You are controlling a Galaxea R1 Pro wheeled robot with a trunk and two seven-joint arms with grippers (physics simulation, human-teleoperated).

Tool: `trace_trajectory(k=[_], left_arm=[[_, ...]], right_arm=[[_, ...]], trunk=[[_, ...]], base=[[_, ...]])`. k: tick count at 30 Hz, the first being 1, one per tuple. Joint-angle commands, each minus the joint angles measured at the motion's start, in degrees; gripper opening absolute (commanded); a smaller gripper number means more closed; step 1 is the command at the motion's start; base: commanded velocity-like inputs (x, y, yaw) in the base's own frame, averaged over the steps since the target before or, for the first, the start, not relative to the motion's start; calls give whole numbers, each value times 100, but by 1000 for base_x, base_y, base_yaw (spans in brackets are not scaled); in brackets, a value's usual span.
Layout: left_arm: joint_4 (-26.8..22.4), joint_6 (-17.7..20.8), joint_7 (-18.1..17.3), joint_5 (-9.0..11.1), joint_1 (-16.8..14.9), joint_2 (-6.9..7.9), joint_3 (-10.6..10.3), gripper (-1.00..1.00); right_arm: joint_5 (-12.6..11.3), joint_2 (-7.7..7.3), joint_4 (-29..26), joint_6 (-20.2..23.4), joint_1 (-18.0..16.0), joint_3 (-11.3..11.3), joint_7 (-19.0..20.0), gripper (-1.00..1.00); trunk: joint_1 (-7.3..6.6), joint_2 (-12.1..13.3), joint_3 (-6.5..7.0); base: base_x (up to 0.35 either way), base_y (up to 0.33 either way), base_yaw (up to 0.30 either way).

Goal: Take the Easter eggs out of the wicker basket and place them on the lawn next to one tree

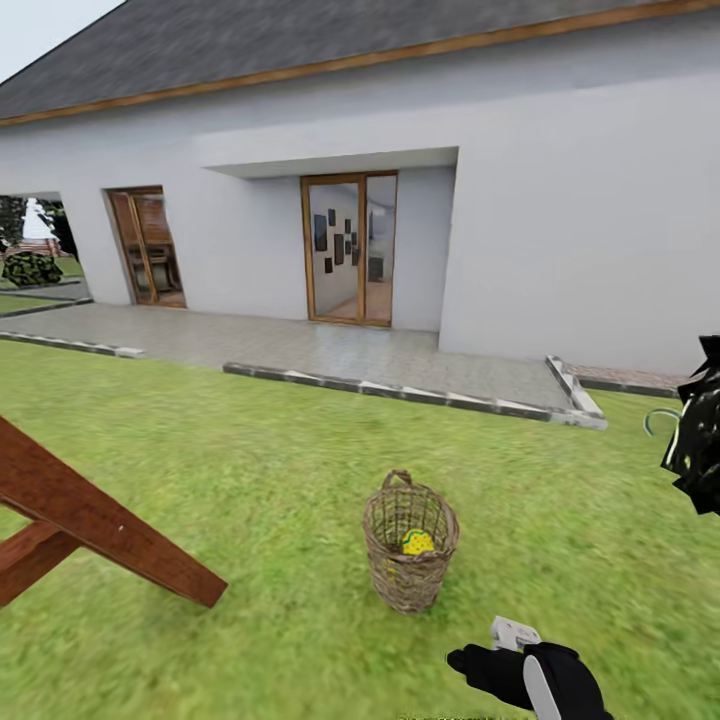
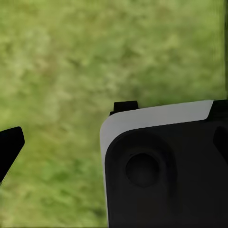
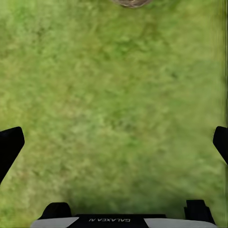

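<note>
The wicker basket (image 1: 410, 545) stands upright on the lawn (image 1: 250, 450), a little right of centre in the head view. Inside it, one yellow Easter egg (image 1: 417, 542) shows through the rim; any other eggs are hidden. My right arm (image 1: 530, 675) reaches in from below the basket, short of it. In the right wrist view my right gripper (image 3: 114, 142) is open over bare grass, with the basket's edge (image 3: 132, 2) just at the frame's border. One black finger (image 2: 10, 147) of my left gripper hangs wide over grass, and a black-and-white robot part (image 2: 161, 166) hides the other.
A brown wooden beam frame (image 1: 90, 520) slants over the grass at the left. Behind the lawn lie a paved patio (image 1: 330, 350) with a stone kerb and a white house with a glass door (image 1: 350, 250). A black leafy shape (image 1: 698, 430) juts in at the right edge.
</note>
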Motion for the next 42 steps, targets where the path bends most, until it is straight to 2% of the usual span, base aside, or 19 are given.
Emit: trace_trajectory(k=[1,8,28,42], left_arm=[[3,-18,24,-10,-2,2,-42,100],[3,-21,34,-10,-2,2,-57,100],[3,-26,40,-10,-2,10,-90,100],[3,-26,40,-12,-2,10,-110,100]], right_arm=[[-14,6,-3,25,-5,-16,1,100],[-14,6,-3,25,-5,-20,0,100],[-14,-2,35,25,-5,-44,9,100],[-23,-3,267,16,-5,-38,18,100]], trunk=[[0,-3,-6],[0,-3,-6],[0,-3,-43],[0,-3,-81]], base=[[0,3,-289],[103,80,-289],[254,164,-286],[34,27,-279]])
